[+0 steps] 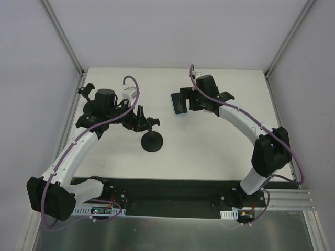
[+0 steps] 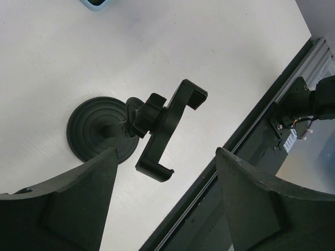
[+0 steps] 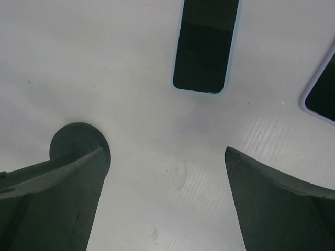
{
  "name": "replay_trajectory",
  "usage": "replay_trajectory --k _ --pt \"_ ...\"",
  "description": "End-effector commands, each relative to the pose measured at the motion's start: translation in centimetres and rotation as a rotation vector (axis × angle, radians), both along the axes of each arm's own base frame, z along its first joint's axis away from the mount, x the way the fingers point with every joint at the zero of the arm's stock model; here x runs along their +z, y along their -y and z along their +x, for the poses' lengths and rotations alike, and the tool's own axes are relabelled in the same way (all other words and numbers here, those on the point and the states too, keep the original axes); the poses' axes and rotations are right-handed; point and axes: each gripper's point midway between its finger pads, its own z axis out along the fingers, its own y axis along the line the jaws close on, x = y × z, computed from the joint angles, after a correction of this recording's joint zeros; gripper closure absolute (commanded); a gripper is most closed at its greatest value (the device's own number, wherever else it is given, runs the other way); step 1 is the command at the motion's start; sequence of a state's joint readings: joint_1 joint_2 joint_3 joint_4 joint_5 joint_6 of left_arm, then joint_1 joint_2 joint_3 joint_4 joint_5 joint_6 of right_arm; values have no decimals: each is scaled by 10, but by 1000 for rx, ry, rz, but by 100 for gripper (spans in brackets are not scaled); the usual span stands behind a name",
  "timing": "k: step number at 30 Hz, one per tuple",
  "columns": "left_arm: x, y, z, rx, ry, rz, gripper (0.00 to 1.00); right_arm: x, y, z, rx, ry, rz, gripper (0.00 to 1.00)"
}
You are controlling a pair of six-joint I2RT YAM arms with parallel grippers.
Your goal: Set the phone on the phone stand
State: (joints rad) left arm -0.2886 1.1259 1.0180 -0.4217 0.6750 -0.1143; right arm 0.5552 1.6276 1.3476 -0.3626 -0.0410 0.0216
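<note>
**A:** What sits nearest the arm bases?

**B:** The phone stand (image 1: 152, 142). It is black, and its round base lies flat on the white table (image 1: 209, 151). A short neck rises from the base to a cradle (image 2: 170, 128) that is tilted and has a hooked clamp at each end.

**A:** Where is the left gripper?

**B:** The left gripper (image 2: 166, 152) hangs over the stand, a little farther out than the base. Its fingers are spread wide with nothing held. In its wrist view the cradle shows in the gap beyond the fingertips and apart from both. The base is partly hidden behind one finger.

**A:** And the phone?

**B:** The phone (image 3: 205, 47) lies flat on the table, dark screen up, in a light-blue case. It is beyond the stand and off to its right, well apart from it.

**A:** Does the right gripper have it?

**B:** No. The right gripper (image 3: 163, 151) hovers over the phone, away from the stand. Its fingers are wide apart and grip nothing. In its wrist view the phone lies ahead of the fingertips, not between them.

**A:** Is there anything farther out?

**B:** A second phone (image 3: 323, 91) in a pale case lies beyond the stand and to its right, close to the right arm's wrist. Only one edge of it shows in the right wrist view.
</note>
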Motion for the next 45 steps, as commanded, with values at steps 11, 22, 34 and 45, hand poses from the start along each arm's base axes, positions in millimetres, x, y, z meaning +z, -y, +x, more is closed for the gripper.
replay_trajectory --k 11,22,34,45 --pt "-1 7 1 -17 -13 -34 56 0 -83 -96 274 161 384 1" --pt "-18 1 20 123 -106 -1 100 -44 -154 -127 237 -34 714 41" --pt "-27 -4 33 328 -182 1 100 -83 -179 -130 181 -100 663 91" --pt "-41 13 24 202 -201 27 100 -138 -135 -118 21 -201 617 87"
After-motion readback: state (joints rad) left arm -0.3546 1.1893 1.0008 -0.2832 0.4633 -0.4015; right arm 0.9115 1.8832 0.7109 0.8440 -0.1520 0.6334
